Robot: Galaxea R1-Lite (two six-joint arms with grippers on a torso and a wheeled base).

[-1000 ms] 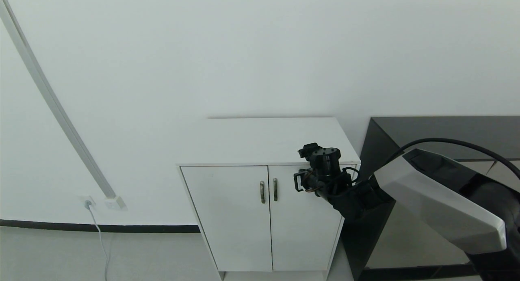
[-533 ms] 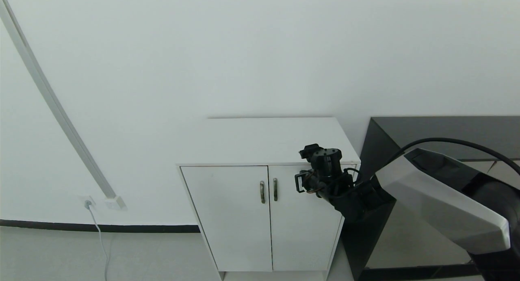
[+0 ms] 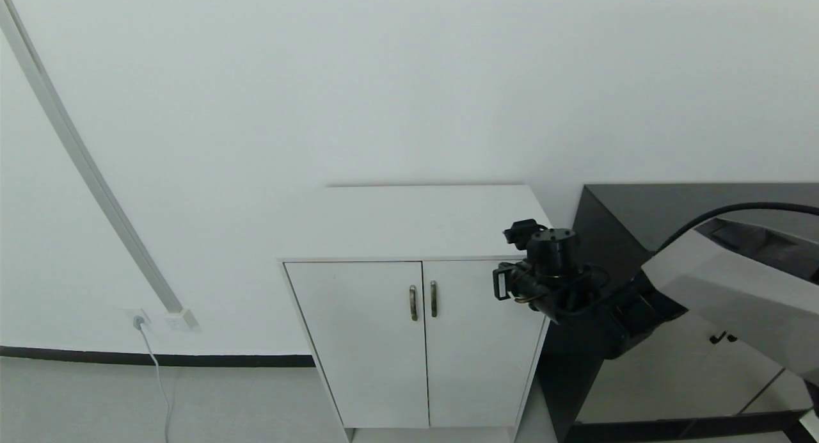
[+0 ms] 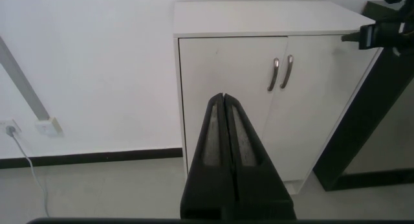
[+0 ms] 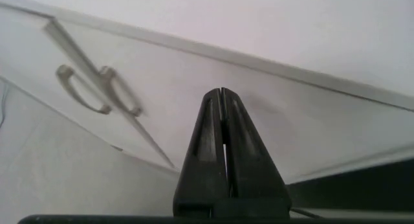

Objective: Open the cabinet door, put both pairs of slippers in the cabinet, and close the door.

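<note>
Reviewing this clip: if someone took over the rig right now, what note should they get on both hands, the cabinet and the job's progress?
Left hand: shut, empty, held back from the cabinet, pointing at its front.
Right hand: shut, empty, near the upper outer corner of the right door, apart from the handles.
Cabinet: both doors shut; the inside is hidden.
Done: nothing can be confirmed with the doors shut.
Left: unless the slippers are already inside, open a door by its handle, load both pairs, then close it.

Cabinet [image 3: 409,225] foot cut off at lower edge, inside behind shut doors [image 3: 365,340].
</note>
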